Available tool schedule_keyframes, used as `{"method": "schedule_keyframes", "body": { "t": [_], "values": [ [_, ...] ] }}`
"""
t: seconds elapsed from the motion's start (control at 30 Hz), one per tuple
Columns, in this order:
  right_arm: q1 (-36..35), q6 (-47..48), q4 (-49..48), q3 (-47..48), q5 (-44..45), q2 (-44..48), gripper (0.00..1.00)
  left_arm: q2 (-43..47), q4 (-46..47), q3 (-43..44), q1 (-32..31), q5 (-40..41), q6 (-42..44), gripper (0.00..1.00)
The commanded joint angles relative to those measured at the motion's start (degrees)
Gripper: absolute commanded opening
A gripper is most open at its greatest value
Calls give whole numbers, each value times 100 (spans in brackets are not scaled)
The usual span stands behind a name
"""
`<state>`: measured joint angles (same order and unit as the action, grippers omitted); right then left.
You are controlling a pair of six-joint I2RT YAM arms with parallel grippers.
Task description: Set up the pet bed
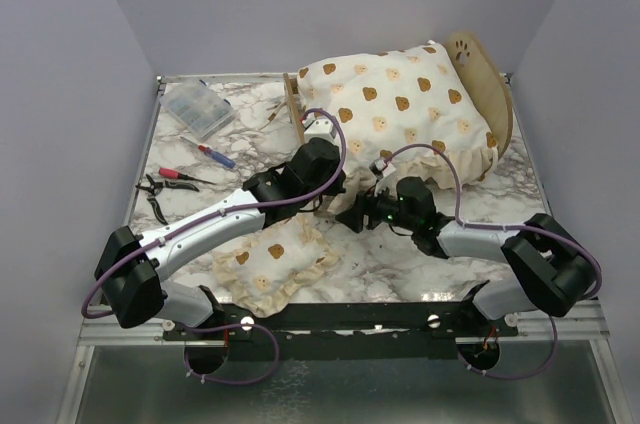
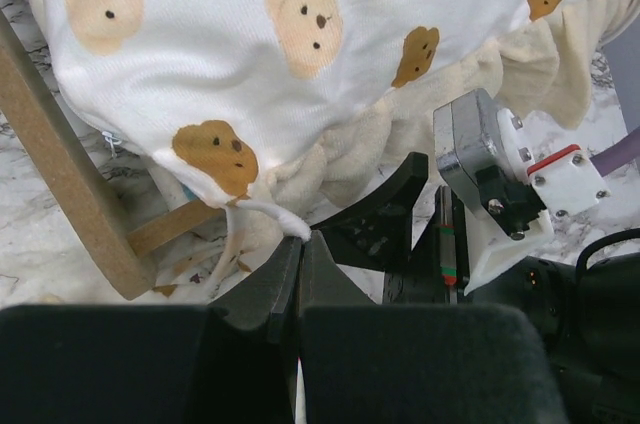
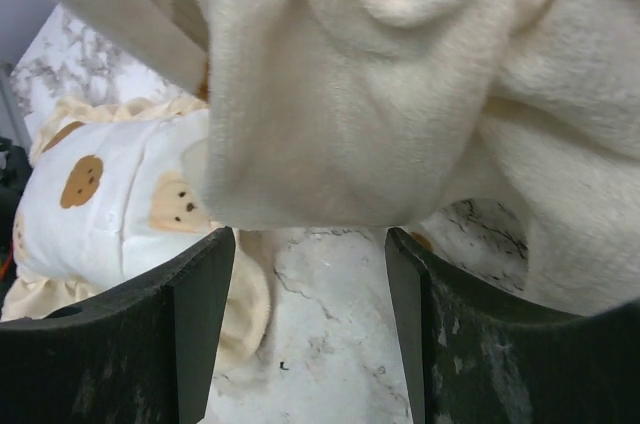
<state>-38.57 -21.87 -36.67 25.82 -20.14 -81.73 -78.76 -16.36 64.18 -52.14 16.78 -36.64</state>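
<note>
**Pet bed setup: cushion's on the frame, one arm has a pinch on it**

Marble worktop (image 1: 420, 264), and the pet bed (image 1: 478, 62) sits at the far right of it, paw-print headboard at the far end, footboard towards the middle. Most of the frame is buried under the big bear-print cushion (image 1: 400, 109), whose ruffle spills over the near side. The small matching pillow (image 1: 272, 262) lies flat on the worktop near the arm bases, close to the bed.

Both arms reach in at the cushion's near edge. The left fingers (image 2: 300, 242) are pressed together with the white trim at the cushion's corner pinched at their tips. The footboard plank is just to their left in the wrist view, not touching them. The right fingers (image 3: 310, 234) are spread wide, with cream ruffle fleece hanging right above the gap; can't tell if it touches them.

Far left: a clear plastic box (image 1: 197, 107), a screwdriver (image 1: 215, 155) and pliers (image 1: 155, 187).
</note>
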Motion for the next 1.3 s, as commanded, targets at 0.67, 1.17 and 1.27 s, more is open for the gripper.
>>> {"method": "schedule_keyframes", "body": {
  "t": [0.67,1.17,1.27],
  "values": [
    [-156,-104,128,176,290,1454,47,108,243,94,35,-300,-179,0],
    [-160,-128,-408,554,580,686,42,28,520,1,33,-656,-484,0],
    [-159,-178,-485,477,826,660,27,23,537,57,33,-690,-457,0]
  ]
}}
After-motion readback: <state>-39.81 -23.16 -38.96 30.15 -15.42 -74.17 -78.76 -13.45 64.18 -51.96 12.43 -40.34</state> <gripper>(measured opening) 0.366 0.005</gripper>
